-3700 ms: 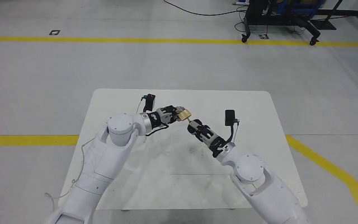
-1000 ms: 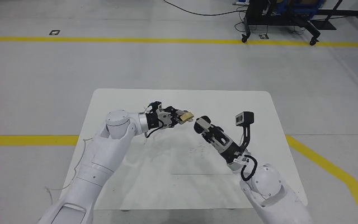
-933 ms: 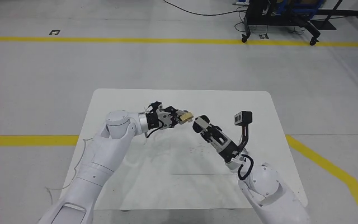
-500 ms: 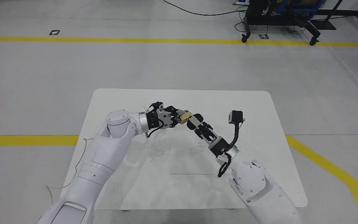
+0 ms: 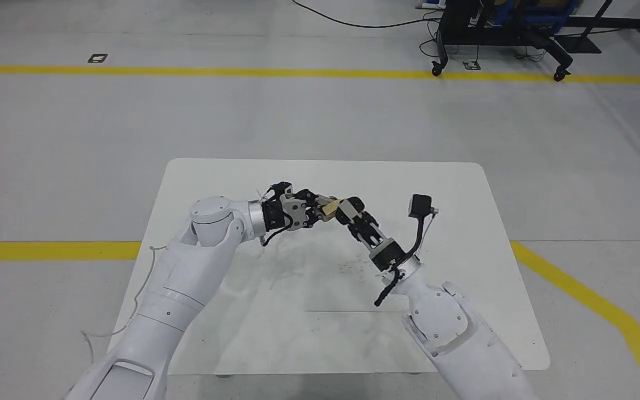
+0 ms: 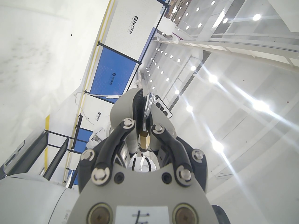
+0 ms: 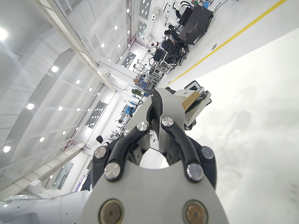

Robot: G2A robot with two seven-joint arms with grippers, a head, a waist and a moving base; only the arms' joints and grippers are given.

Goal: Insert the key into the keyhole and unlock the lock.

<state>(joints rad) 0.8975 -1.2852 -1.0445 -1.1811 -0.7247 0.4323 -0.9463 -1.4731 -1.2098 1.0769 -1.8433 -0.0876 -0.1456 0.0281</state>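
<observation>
A brass padlock (image 5: 327, 208) hangs above the middle of the white table (image 5: 440, 190), with my left gripper (image 5: 316, 208) shut on it. In the left wrist view a strip of its brass (image 6: 144, 141) shows between the fingers, and its silver shackle (image 6: 148, 104) stands edge-on just beyond. My right gripper (image 5: 346, 211) meets the padlock from the opposite side, shut on the key and touching the brass. In the right wrist view its fingertips (image 7: 156, 93) are pressed together, and the padlock (image 7: 190, 101) with its silver shackle (image 7: 200, 90) sits just past them.
Both arms meet in the air over the table's back half. The tabletop (image 5: 300, 300) beneath them is bare, with faint scuffs. Yellow floor lines (image 5: 200, 70) and a black wheeled cart (image 5: 500, 30) lie well beyond the table's far edge.
One second ago my right gripper was already at the padlock; it has stayed there, and its wrist has rolled. The left arm has held still.
</observation>
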